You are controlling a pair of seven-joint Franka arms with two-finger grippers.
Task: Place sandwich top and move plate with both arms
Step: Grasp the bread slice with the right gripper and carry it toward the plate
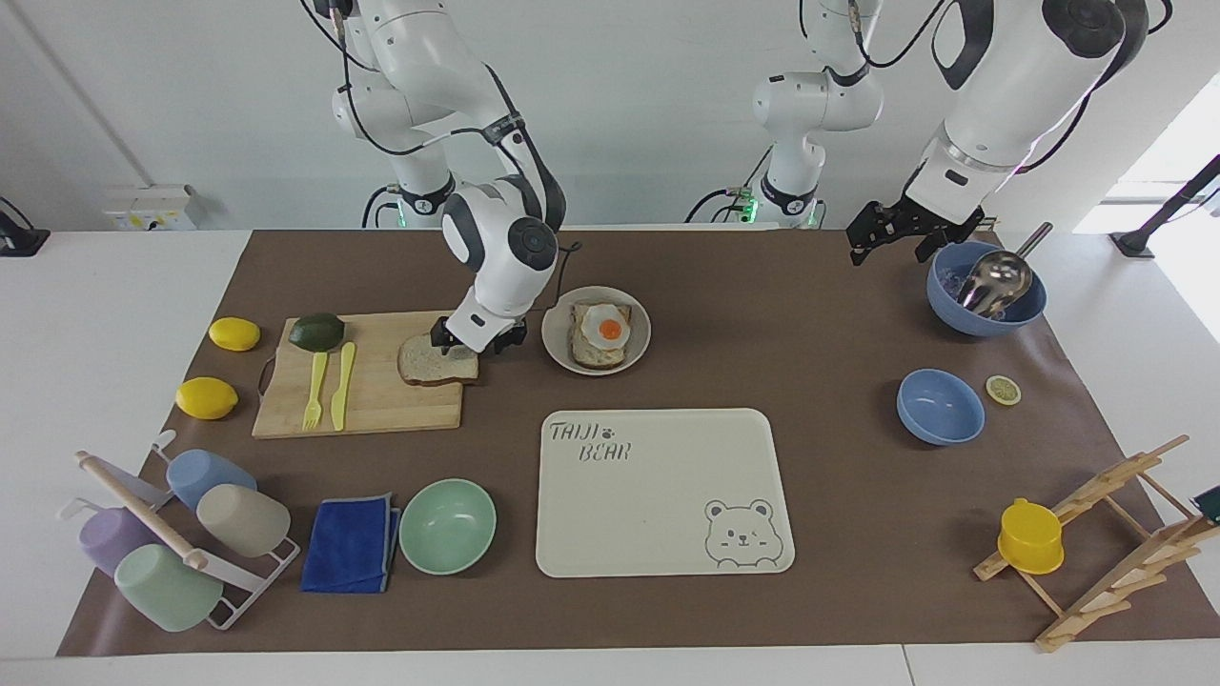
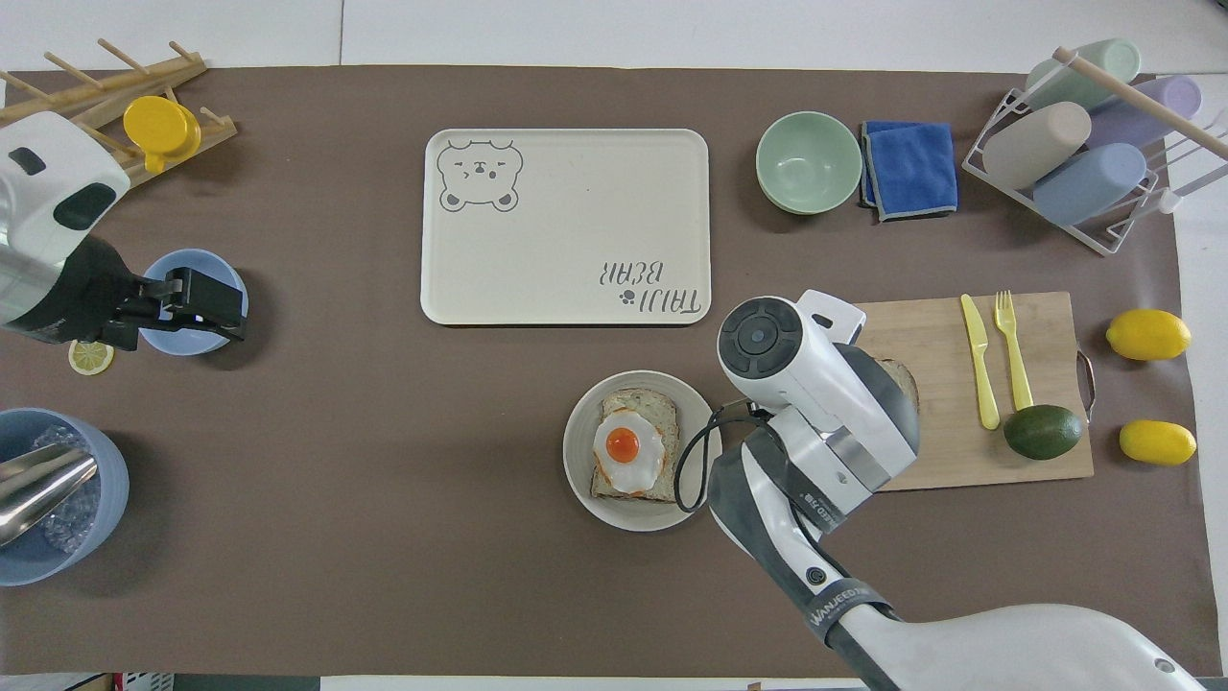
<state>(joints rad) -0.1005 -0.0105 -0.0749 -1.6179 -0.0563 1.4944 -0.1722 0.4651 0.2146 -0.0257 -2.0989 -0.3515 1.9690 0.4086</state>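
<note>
Facing view: my brown-covered desk (image 1: 724, 314) carries everything. The large rectangular cream tray with the bear drawing (image 1: 664, 493) lies farther from me than the small round cream plate (image 1: 564, 351), which holds a bread slice topped with a fried egg (image 1: 602, 333). Beside the plate, toward my right arm's end of the desk, sits the rectangular wooden cutting board (image 1: 367, 400). The plain white bread slice with the tan crust (image 1: 429, 360), my sandwich top, lies flat on the board's end closest to the plate, overhanging its edge a little.

My right end effector (image 1: 477, 341) is down at that slice, its black fingers spread wide on either side of the slice's plate-side edge, released and not yet clamped on the bread. In the overhead view my right arm (image 2: 815, 413) covers most of the slice, so only its crust edge (image 2: 907, 379) peeks out.

My left end effector (image 1: 891, 229) waits in the air with its fingers apart, grasping nothing, high up near the small empty blue bowl.

On the board also lie a dark green avocado (image 1: 316, 332), a yellow plastic fork (image 1: 314, 391) and a yellow plastic knife (image 1: 341, 386).
</note>
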